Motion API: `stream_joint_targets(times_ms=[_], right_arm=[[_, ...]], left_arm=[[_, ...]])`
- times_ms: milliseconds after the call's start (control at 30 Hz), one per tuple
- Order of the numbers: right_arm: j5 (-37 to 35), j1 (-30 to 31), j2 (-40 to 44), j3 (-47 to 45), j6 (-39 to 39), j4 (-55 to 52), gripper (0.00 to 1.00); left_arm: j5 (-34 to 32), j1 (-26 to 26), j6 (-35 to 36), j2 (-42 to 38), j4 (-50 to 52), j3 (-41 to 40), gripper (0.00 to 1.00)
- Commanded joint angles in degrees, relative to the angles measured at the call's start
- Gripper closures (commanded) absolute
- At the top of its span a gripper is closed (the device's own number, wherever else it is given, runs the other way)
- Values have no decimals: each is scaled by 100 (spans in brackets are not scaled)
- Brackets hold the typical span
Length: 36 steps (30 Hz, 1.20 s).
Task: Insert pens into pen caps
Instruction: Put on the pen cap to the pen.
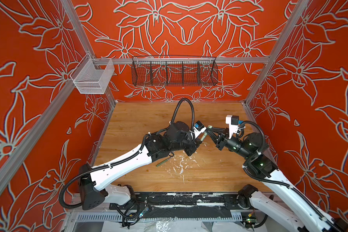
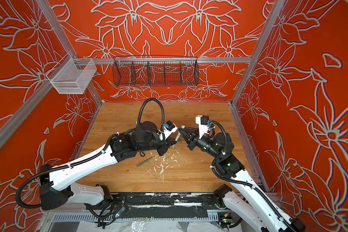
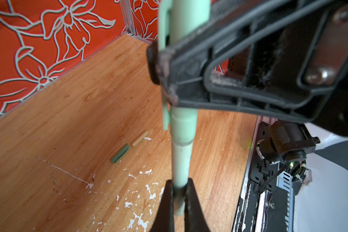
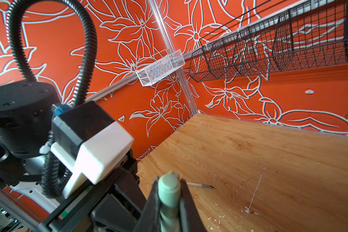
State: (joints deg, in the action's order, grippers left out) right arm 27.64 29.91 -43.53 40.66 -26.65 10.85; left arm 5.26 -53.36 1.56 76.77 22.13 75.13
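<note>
1. Tabletop (image 1: 139, 120) of light wood, scattered with white paint flecks (image 1: 181, 170) toward its front middle.
2. Found the left gripper (image 3: 179, 183) clamped on the mint pen (image 3: 181, 160), its fingers tight against both sides of the shaft near one end, with the pen lifted clear of the wood.
3. Found the right gripper (image 4: 169, 181) clamped on the mint cap (image 4: 169, 187), pads pressed to both sides and the cap's rounded closed end facing the right wrist camera.
4. Saw in the left wrist view that the cap sat in line with the pen and around its far end, clip running along one side. Could not tell whether it was pushed fully home.
5. Placed pen and cap together in the air above the table's middle, between the two wrists, in both top views.
6. Spotted the dark green pen (image 1: 163, 161) lying flat on the table just beside the left arm (image 1: 129, 160), near the flecks and apart from both grippers.
7. Spotted the dark green cap (image 3: 120, 153) and the tan cap (image 3: 139, 138) lying flat, end to end and almost touching, well clear of either gripper.
8. Noted a pale pen (image 4: 199, 184) with a dark tip flat on the wood beyond the right gripper's fingers. Looked tan, but could not be sure of the colour.
</note>
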Motion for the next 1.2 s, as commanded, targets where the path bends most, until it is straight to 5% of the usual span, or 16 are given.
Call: stream_joint_targets(times_ms=[0, 233, 767, 1167], right_arm=[[795, 279, -149, -297, -231, -1221, 100], [458, 281, -228, 161, -24, -1403, 98], [-276, 227, -164, 1660, 822, -2193, 51], [-206, 199, -473, 2368, 1175, -2420, 49]], left_arm=[[-280, 186, -67, -233, -2200, 582, 100], [131, 186, -224, -228, -2168, 377, 100], [428, 186, -665, -478, -2058, -588, 100], [690, 186, -796, -443, -1967, -796, 100]])
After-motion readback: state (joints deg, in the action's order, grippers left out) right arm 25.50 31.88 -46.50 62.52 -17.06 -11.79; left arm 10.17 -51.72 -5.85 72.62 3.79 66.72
